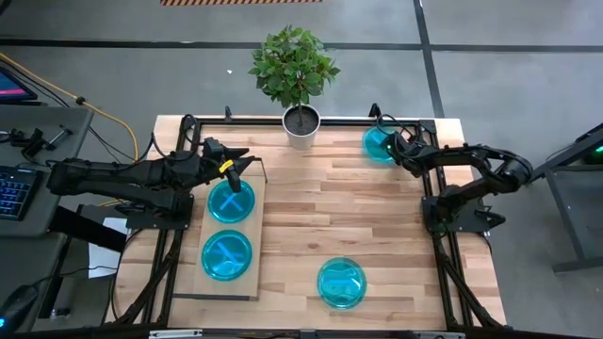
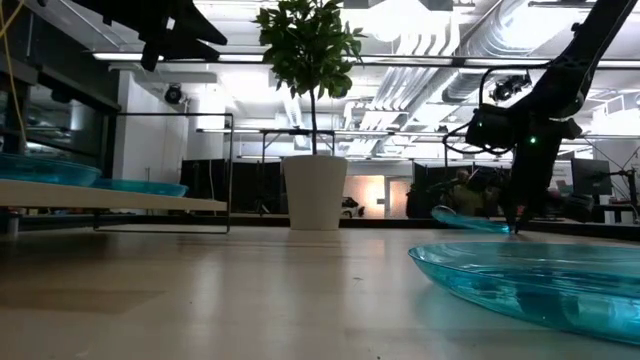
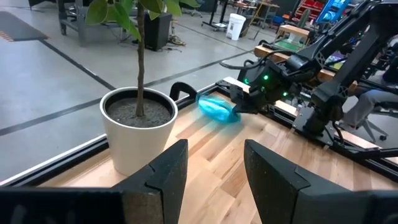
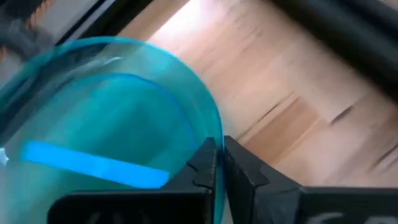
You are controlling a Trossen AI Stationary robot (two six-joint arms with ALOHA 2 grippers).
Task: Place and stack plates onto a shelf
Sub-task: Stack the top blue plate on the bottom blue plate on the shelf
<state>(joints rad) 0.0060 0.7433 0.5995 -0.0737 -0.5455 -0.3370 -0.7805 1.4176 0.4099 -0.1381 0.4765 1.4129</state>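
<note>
Two cyan plates (image 1: pixel 231 201) (image 1: pixel 227 254) lie on the pale wooden shelf (image 1: pixel 252 235) at the table's left. A third plate (image 1: pixel 341 282) lies flat on the table near the front edge; it also shows in the low view (image 2: pixel 540 280). A fourth plate (image 1: pixel 377 143) is at the far right corner, and my right gripper (image 1: pixel 394 146) is shut on it. My left gripper (image 1: pixel 236 162) is open and empty above the shelf's far end, beside the white plant pot (image 1: pixel 301 127). My right gripper pinches the plate's rim (image 4: pixel 214 146) between its two fingers, on the plate's right side. The fingers come from the table's right, slanting down. The plate (image 3: pixel 219 109) is low over the table and looks tilted; I cannot tell whether it is clear of the table.
The potted plant (image 2: pixel 315 190) stands at the middle of the far edge. A black frame (image 1: pixel 415 122) runs along the table's edges. The striped tabletop (image 1: pixel 330 207) between the shelf and the right arm is bare but for the third plate.
</note>
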